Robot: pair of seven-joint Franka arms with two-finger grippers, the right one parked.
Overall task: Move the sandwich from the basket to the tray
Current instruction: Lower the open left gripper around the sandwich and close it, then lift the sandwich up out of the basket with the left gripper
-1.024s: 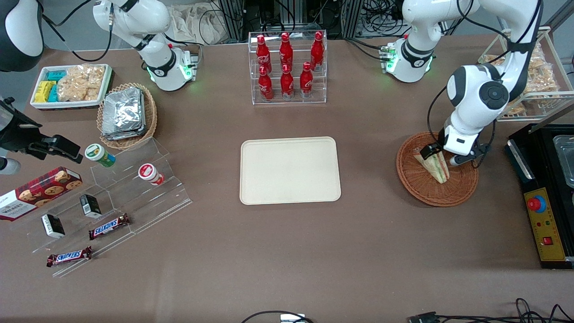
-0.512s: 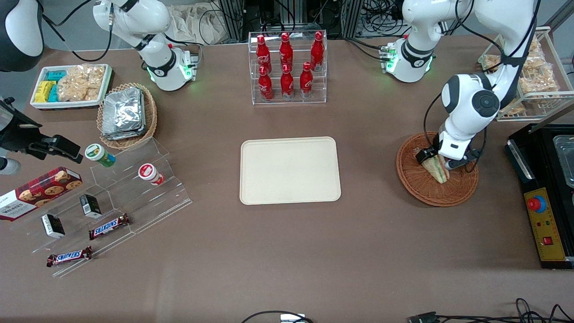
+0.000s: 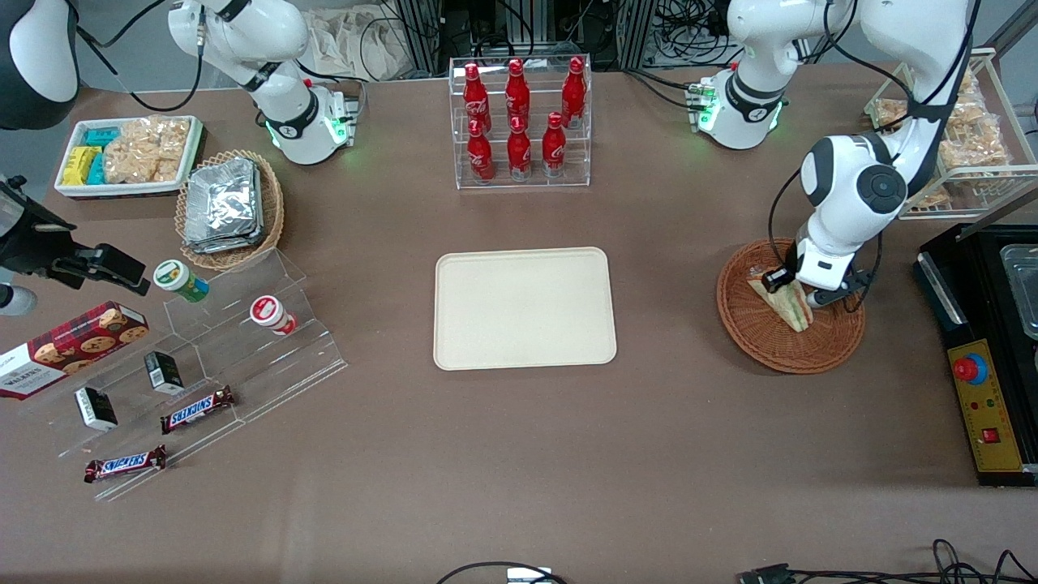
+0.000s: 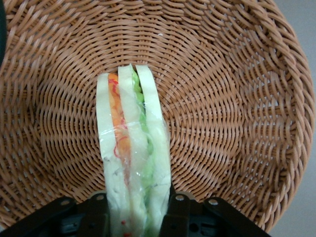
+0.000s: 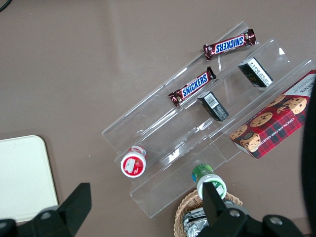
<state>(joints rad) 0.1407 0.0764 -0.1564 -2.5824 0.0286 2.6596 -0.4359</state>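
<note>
The sandwich point(image 3: 793, 306) is a wrapped bread wedge with orange and green filling stripes. It stands on edge inside the reddish-brown woven basket point(image 3: 762, 350) toward the working arm's end of the table. My left gripper point(image 3: 799, 288) reaches down into the basket and is shut on the sandwich. In the left wrist view the black fingers point(image 4: 178, 212) press on both bread faces of the sandwich point(image 4: 131, 148), with the gripper point(image 4: 134, 217) just above the basket's weave point(image 4: 222, 123). The cream tray point(image 3: 525, 308) lies empty at the table's middle.
A clear rack of red bottles point(image 3: 519, 122) stands farther from the camera than the tray. A black control box point(image 3: 985, 405) sits beside the basket at the table's end. A wire rack of snack bags point(image 3: 965, 138) stands close to the working arm.
The wrist has dropped a little and shifted slightly over the basket. The fingers now sit tighter on the sandwich, which stays in the basket.
</note>
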